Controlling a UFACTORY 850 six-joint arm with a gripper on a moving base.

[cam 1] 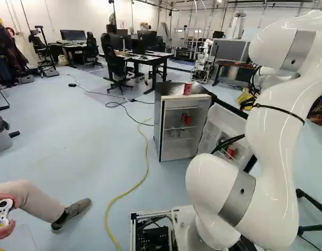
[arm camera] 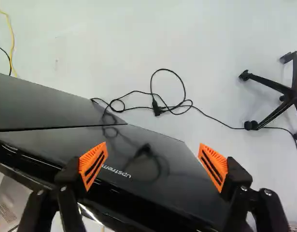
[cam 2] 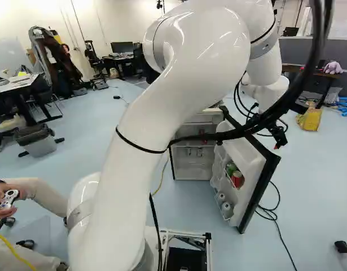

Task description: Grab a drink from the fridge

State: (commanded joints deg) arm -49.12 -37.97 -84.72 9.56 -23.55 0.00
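Fingers [arm camera: 93, 166] apart, empty, over the open fridge door [cam 2: 247, 164]. Clear its edge before swinging in; centre on 1 red shelf can [cam 1: 188, 120], straddle fully, then close.

"What's the floor [cam 1: 71, 125] like?"
"Pale blue, with a white wall [cam 1: 82, 18] beyond."
"Furniture?"
"A black office chair [cam 1: 116, 65] beside a desk [cam 1: 155, 59], and a bin [cam 1: 0, 141] at the left base view's left."
"Anything else?"
"A gray partition [cam 2: 300, 49], right base view, far right."

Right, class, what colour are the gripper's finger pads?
Orange, with dark slots, clearest in the wrist view.
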